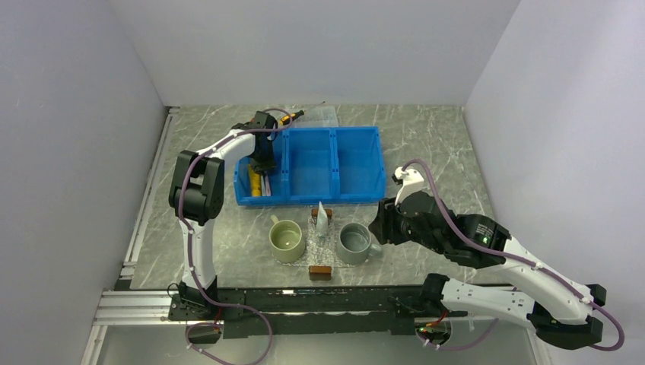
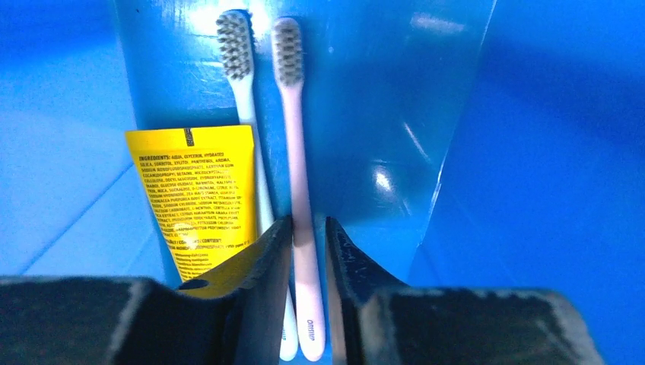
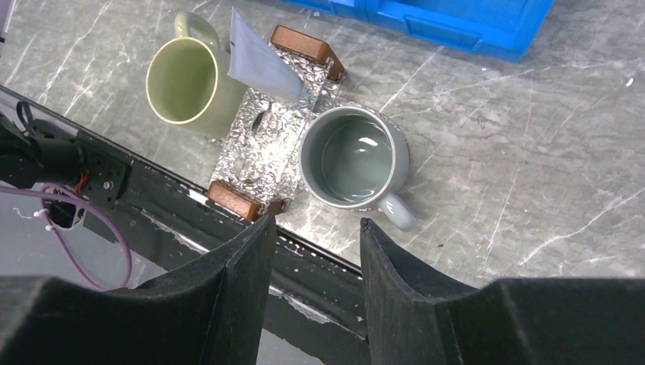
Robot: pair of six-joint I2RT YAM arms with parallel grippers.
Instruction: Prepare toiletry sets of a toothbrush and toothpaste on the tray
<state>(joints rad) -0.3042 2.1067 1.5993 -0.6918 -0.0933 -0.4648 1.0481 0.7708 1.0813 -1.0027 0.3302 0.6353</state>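
Jaws of the left gripper [image 2: 308,228] stand narrowly either side of the toothbrush [image 2: 297,152] handle. I cannot tell whether they actually pinch it. It lies on the floor of the blue bin [image 2: 532,152], bristles toward 12 o'clock. A second, bluish-white brush [image 2: 247,114] is just beside it at 9 o'clock, and a yellow tube [image 2: 201,198] is farther that way.

On the right wrist view, the right gripper [image 3: 316,228] is spread and empty. The tray [image 3: 262,152] sits at its 11 o'clock, between a green mug [image 3: 186,84] and a grey mug [image 3: 354,156]. The toothpaste [image 3: 258,57] leans tilted at the tray's 12 o'clock end, its lower end on the crinkly floor. I see no brush on the tray.

From the top view, the left arm reaches into the bin's left compartment, at 11 o'clock of the tray. I judge the first set half done: the paste is placed, and the brush has yet to be lifted out, carried over and laid alongside. The spare brush and yellow tube could make a second set.

I'm working on a grey marbled table [image 1: 433,152] with pale veins. Plain light walls close three sides, and a black rail runs along the near edge.
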